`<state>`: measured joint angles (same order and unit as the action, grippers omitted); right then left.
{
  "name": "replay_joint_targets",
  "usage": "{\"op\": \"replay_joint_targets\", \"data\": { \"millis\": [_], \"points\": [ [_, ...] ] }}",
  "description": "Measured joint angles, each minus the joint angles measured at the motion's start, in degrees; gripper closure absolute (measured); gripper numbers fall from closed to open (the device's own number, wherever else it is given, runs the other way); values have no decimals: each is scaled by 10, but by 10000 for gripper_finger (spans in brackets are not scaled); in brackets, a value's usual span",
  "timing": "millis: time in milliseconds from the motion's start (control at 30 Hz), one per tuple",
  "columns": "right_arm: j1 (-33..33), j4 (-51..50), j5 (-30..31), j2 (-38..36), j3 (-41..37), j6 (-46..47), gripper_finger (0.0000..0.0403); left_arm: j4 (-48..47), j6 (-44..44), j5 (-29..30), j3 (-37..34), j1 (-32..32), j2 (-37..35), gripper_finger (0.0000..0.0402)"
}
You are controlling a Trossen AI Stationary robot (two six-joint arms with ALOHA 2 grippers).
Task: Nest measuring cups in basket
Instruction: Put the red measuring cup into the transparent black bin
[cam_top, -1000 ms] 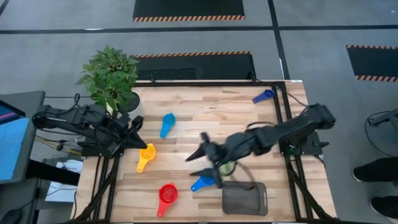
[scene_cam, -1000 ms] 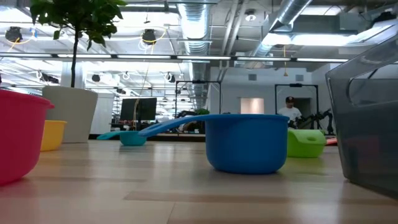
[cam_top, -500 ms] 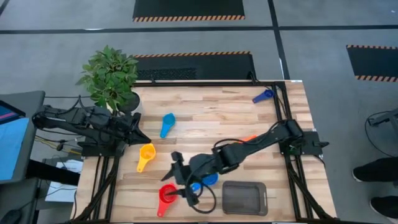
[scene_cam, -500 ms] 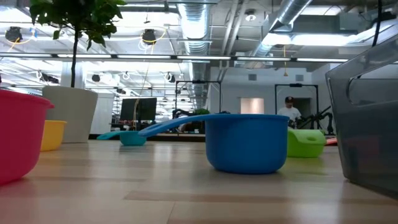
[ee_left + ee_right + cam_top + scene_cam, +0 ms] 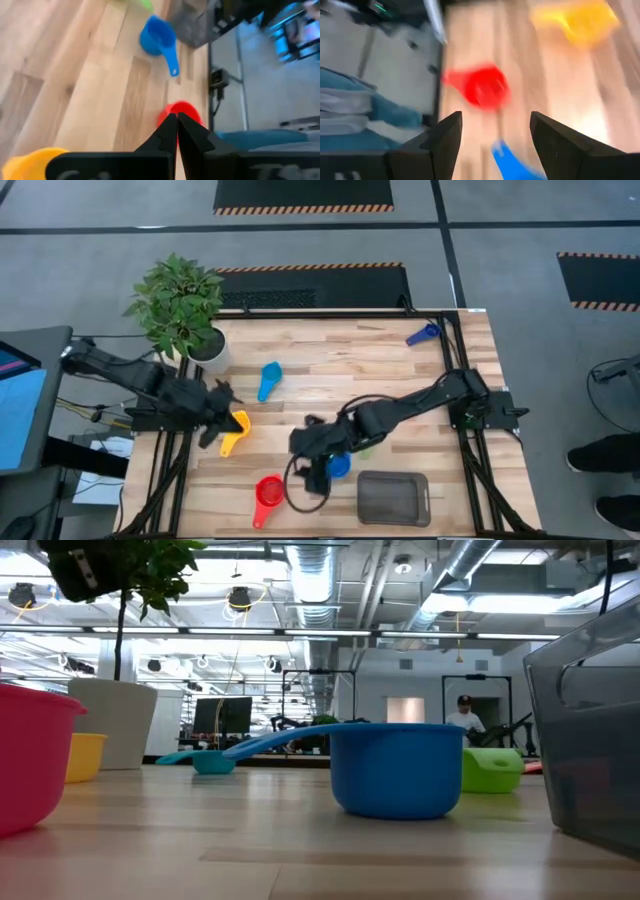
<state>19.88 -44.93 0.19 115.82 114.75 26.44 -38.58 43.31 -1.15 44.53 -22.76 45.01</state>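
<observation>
- The potted plant (image 5: pixel 180 305) stands at the far left corner of the tabletop (image 5: pixel 340 360), out of the working area; it plays no part in the nesting.
- The left gripper (image 5: pixel 222 420) sits near the left edge with its fingers (image 5: pixel 170 131) pressed together and nothing between them. It lies just beside the yellow cup (image 5: pixel 235 430), so it looks more like waiting than grasping.
- The light blue cup (image 5: pixel 269 377) lies apart toward the middle of the tabletop, handle pointing away from the plant, untouched.
- The red cup (image 5: pixel 268 496) rests near the front edge, bowl up. In the right wrist view it lies ahead of the spread fingers, so it may be the coming target; that is a guess.
- The right gripper (image 5: pixel 312 470) reaches across from the right side, high over the tabletop between the red cup and the blue cup (image 5: pixel 338 466). Its fingers (image 5: pixel 445 137) stand wide apart and hold nothing, which suits an approach.
- A green cup (image 5: pixel 492 768) shows in the low view beyond the blue one; from above the right arm mostly hides it.
- The basket (image 5: pixel 393 498) sits at the front, right of the blue cup, and appears to hold no cups yet, so nesting seems barely begun.
- A dark blue cup (image 5: pixel 423 334) lies far off at the back right corner.
</observation>
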Motion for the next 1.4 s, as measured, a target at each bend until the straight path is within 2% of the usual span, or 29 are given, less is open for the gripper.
{"op": "replay_joint_targets", "data": {
  "millis": [167, 333, 500, 567, 767, 1100, 1233, 1400],
  "points": [
    [3, -173, 13, -39, 0, 56, 145, 13, 51, 74, 0, -78, 78, 401],
    [35, -296, 106, -84, 0, 100, 145, 88, 100, 127, 0, -143, 140, 401],
    [81, -328, 195, -125, 0, 126, 145, 157, 126, 165, 0, -185, 185, 401],
    [97, -327, 211, -132, 0, 126, 145, 160, 170, 161, 0, -194, 202, 401],
    [132, -332, 240, -134, 0, 142, 145, 173, 281, 101, 0, -237, 285, 401],
    [154, -373, 255, -134, -9, 177, 145, 257, 375, -2, 0, -283, 369, 401],
    [153, -371, 255, -134, -9, 177, 145, 263, 393, -2, 0, -284, 411, 401],
    [153, -371, 257, -134, -9, 177, 145, 263, 419, 38, 0, -282, 443, 401]
  ]
}}
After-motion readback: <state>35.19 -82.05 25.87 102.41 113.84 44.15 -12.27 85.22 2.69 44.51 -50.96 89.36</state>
